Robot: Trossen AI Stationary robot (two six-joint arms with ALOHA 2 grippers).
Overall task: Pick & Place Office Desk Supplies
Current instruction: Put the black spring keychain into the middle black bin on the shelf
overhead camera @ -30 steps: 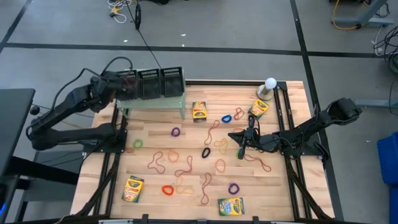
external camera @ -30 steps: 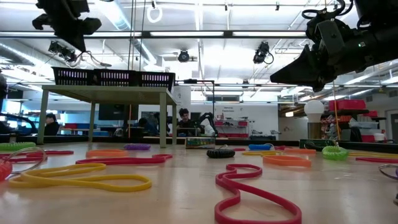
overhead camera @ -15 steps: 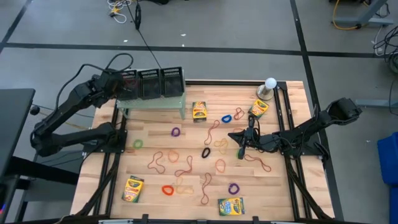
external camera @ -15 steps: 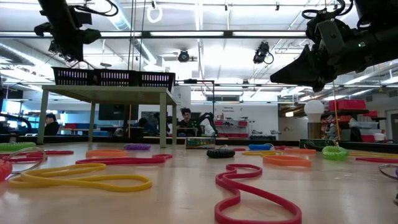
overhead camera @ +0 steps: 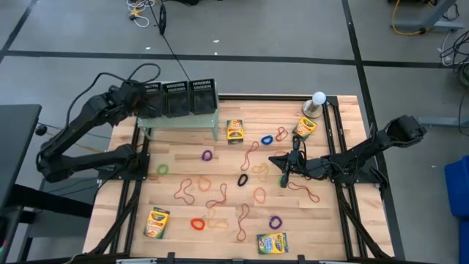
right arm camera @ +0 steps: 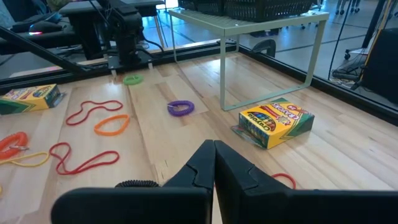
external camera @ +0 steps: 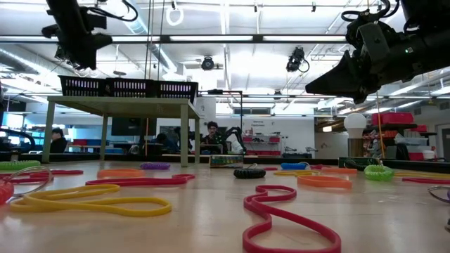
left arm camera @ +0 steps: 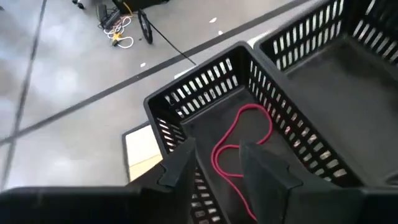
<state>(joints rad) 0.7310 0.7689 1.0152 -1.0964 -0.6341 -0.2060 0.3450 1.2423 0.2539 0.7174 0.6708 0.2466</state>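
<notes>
A pale green perforated metal stand (overhead camera: 179,121) sits at the table's far left corner, and everything here is placed from it. On its top stand three small black rectangular mesh trays (overhead camera: 176,97) in a row. The left gripper (left arm camera: 214,168) hangs just above the tray at the row's outer end, the one farthest from the table's middle, its two dark fingers (left arm camera: 264,168) apart with nothing between them. A long red rubber band (left arm camera: 239,146) lies loose on that tray's floor, directly under the parted jaws (not touching them).

The right gripper (overhead camera: 286,163) hovers over the table well to the right of the stand, jaws pressed together and empty. A yellow-and-green crayon box (overhead camera: 235,130) lies on the wood just beside the stand's near right leg. A small purple rubber band (overhead camera: 207,155) lies in front of the stand, and many more coloured bands are scattered across the table beyond it.
</notes>
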